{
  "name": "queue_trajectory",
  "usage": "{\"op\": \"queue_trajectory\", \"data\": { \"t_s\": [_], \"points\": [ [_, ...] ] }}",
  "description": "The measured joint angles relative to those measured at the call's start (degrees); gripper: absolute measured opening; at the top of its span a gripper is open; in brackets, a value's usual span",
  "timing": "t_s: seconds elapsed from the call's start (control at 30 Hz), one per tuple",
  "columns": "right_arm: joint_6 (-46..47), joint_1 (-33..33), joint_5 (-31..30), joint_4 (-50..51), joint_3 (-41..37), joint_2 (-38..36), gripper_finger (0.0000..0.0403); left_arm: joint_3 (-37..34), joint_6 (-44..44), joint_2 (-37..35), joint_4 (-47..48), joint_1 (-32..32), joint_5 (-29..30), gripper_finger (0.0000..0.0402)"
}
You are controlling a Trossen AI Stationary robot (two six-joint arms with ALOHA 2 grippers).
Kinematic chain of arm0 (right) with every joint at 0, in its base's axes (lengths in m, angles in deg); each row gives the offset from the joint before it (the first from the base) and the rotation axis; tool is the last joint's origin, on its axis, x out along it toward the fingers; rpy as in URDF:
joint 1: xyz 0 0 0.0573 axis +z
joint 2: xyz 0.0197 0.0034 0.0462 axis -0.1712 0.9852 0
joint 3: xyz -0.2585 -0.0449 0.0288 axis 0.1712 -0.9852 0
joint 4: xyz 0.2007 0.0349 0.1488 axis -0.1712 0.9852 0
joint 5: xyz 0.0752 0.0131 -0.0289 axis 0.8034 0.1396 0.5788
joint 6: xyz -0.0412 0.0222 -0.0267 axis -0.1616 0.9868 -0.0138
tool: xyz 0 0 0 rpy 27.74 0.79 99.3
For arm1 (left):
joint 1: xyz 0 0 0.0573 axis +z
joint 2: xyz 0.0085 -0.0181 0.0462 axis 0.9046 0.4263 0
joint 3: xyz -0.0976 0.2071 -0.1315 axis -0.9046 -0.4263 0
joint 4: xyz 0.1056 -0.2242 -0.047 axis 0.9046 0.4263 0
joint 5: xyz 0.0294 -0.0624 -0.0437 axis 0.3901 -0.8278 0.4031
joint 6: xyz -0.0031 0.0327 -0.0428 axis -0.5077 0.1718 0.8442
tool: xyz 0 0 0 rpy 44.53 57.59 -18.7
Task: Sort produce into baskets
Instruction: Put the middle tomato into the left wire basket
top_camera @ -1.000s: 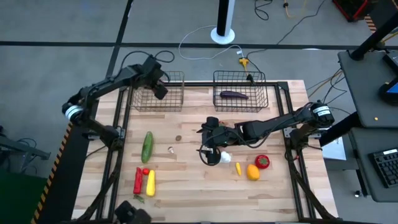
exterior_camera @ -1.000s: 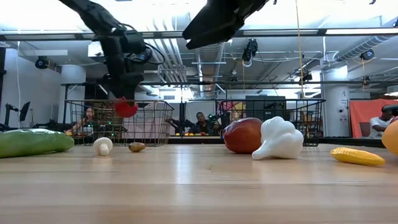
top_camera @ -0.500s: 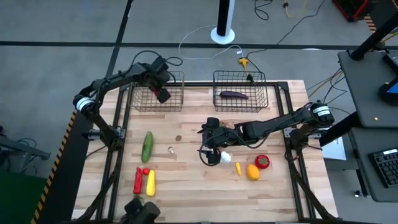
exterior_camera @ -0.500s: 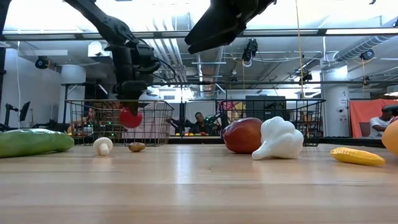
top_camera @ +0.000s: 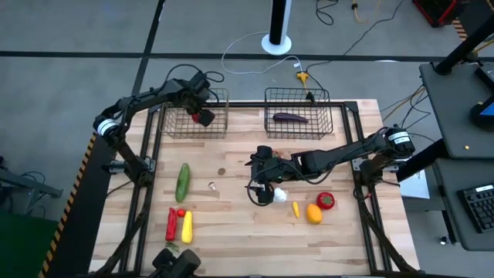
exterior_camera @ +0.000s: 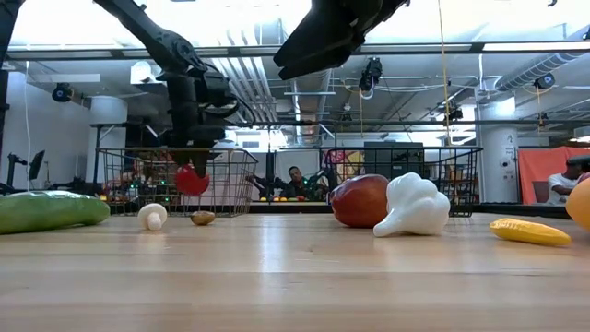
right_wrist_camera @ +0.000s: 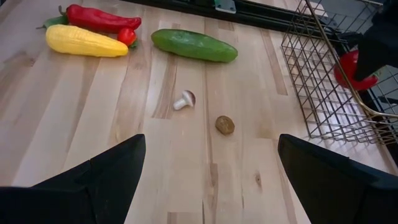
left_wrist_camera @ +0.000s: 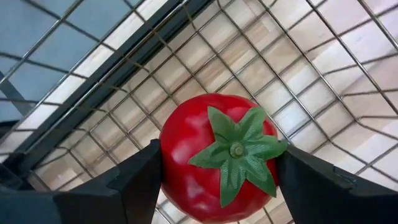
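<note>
The left tool (top_camera: 202,116) is grasping the tomato (left_wrist_camera: 217,157) above the left basket (top_camera: 174,127) at the desk's far edge. Released near the rim, it could bounce out. The right tool (top_camera: 260,188), released, is waiting mid-desk.

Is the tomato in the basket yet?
Not dropped yet: the left gripper holds the tomato above the left basket's wire floor.
</note>
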Motion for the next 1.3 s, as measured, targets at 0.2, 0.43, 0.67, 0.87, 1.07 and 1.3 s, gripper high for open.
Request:
{"op": "queue_trajectory", "data": {
  "t_s": [0.2,0.43,0.67,0.87,1.07,1.3],
  "points": [
    [-0.03,0.00,0.02,0.02,0.00,0.00,0.0359,0.00,3.50,1.56,-0.37,0.00,1.07,0.0261],
    [-0.14,0.00,0.02,0.10,0.00,0.00,0.0359,0.00,4.18,4.56,-0.37,0.00,1.13,0.0261],
    [-0.23,0.00,0.02,0.11,-0.02,0.00,0.0359,0.00,3.11,6.40,-1.23,0.00,1.53,0.0261],
    [-0.44,0.00,0.02,0.09,-0.02,0.00,0.0359,0.00,3.11,6.38,-2.02,-0.02,1.93,0.0281],
    [-0.44,0.00,0.02,0.06,-0.02,0.00,0.0359,0.00,2.84,6.28,-1.97,-0.02,2.05,0.0313],
    [-0.30,0.00,0.00,0.04,-0.02,0.00,0.0359,0.00,1.78,4.85,-1.61,-0.30,2.03,0.0322]
  ]
}}
